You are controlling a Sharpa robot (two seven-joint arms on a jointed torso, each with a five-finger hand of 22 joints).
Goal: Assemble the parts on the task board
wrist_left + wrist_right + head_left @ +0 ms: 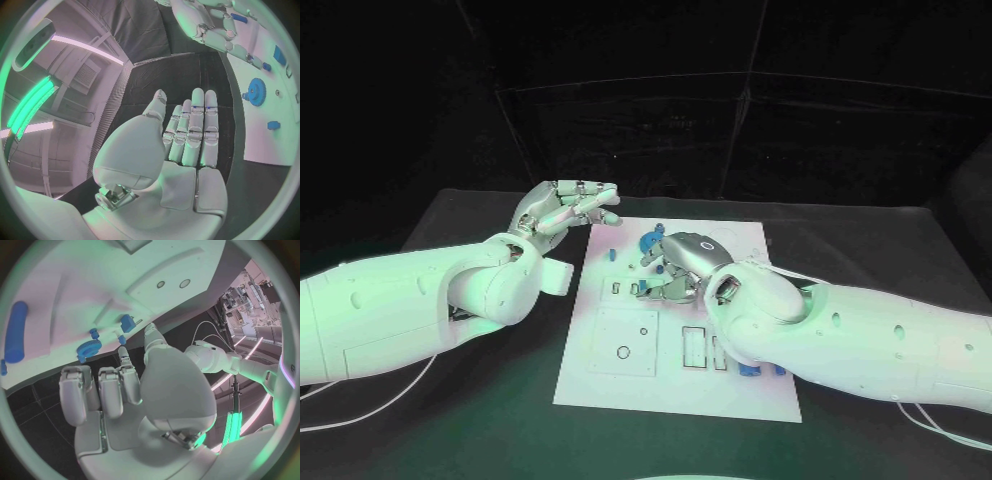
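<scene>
Honestly can't read any text here, no labels, brand names or numbers anywhere. The board (678, 385) has some printed black outlines on it, a small oval and a few rectangles on the near half, but those are just shapes, not letters. Nothing legible on the arms either, from any view.

Our right hand (678, 262) sits over the task board's (733, 390) far middle, blocking the blue gear (653, 243) there, our left hand (564, 208) hovers off the board's far left corner, near edge open, small blue parts (759, 370) crowd the near right edge
</scene>
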